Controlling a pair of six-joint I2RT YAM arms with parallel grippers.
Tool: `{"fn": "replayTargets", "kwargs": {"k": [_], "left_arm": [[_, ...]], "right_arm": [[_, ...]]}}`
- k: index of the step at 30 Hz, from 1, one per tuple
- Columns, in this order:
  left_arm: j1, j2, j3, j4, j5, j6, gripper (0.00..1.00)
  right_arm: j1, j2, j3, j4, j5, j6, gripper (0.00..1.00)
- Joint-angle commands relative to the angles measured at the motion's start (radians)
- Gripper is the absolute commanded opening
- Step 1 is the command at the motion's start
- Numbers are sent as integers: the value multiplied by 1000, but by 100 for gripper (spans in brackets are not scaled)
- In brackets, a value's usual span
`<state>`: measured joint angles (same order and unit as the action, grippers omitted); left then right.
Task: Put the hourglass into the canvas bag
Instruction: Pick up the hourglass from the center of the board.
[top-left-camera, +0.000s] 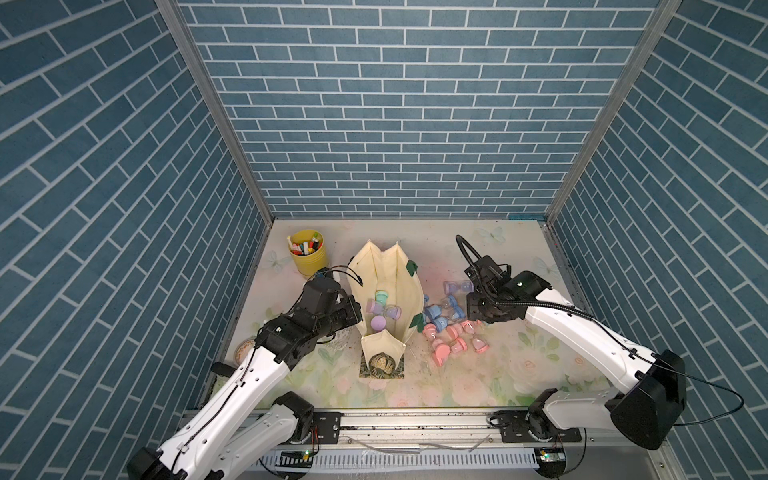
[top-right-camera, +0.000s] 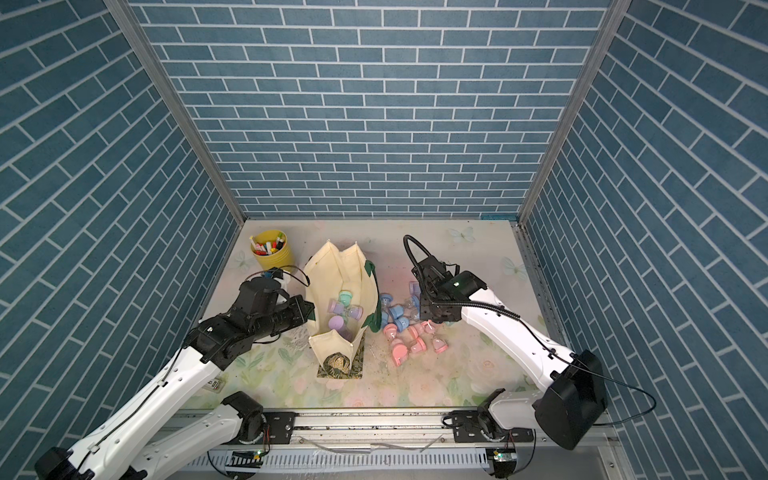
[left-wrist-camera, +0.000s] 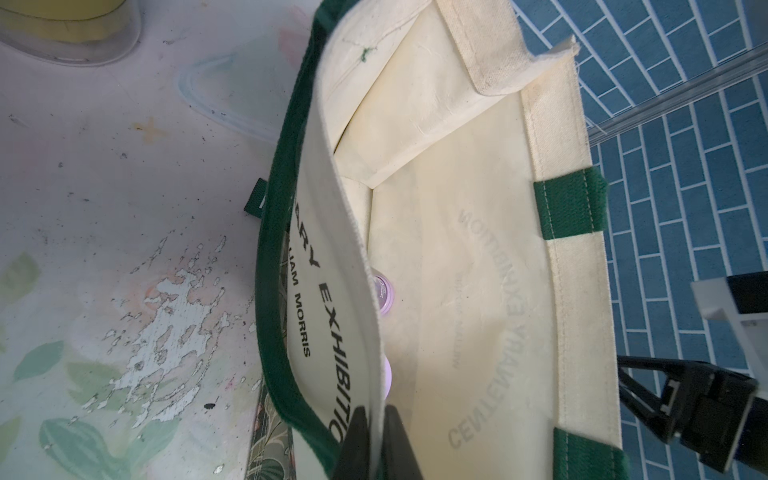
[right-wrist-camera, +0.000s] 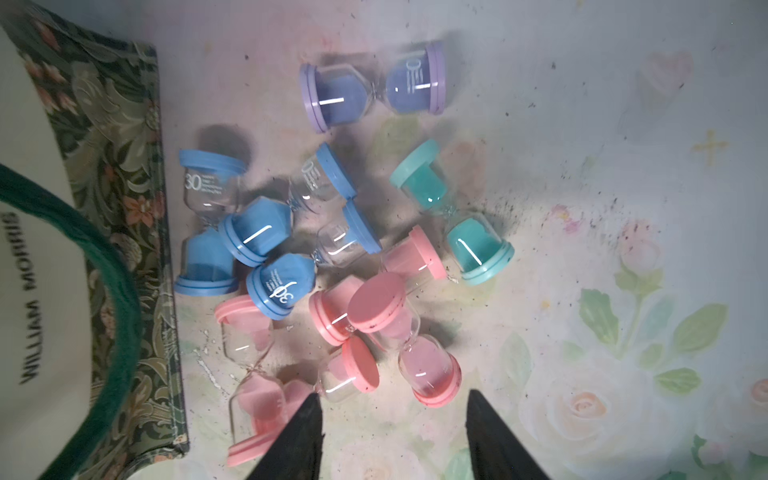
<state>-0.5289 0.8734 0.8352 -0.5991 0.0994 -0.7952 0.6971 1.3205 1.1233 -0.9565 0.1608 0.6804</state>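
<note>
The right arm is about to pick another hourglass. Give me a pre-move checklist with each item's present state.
1. Hold: left pincer shut on the canvas bag rim: ok.
2. Mouth: bag spread open, facing up: ok.
3. Picker: right pincer open and empty: ok.
4. Target: pink hourglass lies just ahead of the right pincer, atop the pile: ok.
5. Room: free space beside the hourglasses inside the bag: ok.
6. Height of the right pincer above the pile: cannot tell.
</note>
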Motion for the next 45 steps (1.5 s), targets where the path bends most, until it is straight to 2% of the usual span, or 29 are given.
{"fn": "replayTargets", "kwargs": {"k": [1,8,13,26,33,41,45], "left_arm": [[-2,-4,-24,-1,7,12,0],[-2,1,-28,3,9,13,0],[-2,5,-44,17,13,4,0],[-2,8,-23,2,12,11,0],[-2,9,-22,7,16,10,0],[-2,16,-26,16,22,10,0],[-2,16,-28,14,23,10,0]], "right_arm": [[-2,-37,-78,9,-32,32,56],[-2,-43,-210,30,-66,-8,56],[-3,2,-267,112,-108,-61,56],[-45,136,-252,167,-105,-122,56],[-67,184,-255,195,-134,-125,52],[-82,255,-241,215,-162,-134,43],[-82,251,-245,213,-162,-134,31]]}}
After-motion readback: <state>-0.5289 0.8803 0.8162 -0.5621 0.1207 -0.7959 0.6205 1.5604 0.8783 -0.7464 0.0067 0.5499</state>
